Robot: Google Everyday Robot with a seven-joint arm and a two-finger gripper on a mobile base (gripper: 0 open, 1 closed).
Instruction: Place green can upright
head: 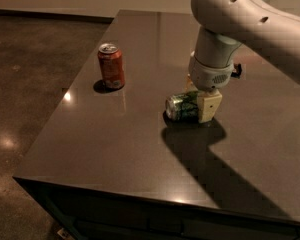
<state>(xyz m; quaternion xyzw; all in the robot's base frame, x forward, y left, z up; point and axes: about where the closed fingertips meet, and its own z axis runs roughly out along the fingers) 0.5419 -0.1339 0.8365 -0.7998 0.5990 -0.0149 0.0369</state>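
Green can point(182, 106) lies on its side mid-table point(140, 154), silver end facing left. Gripper point(200, 101) is down over its right end, jaws spread, straddling it. Orange-red soda can point(111, 66) stands well apart.

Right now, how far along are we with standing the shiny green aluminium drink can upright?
Looks done: the approach; the two-finger gripper is low at one end of the shiny green aluminium can on the dark table. In hand: taking hold, grip unconfirmed. Left: the can lies on its side, so lifting, turning and standing it, away from the upright orange-red soda can.
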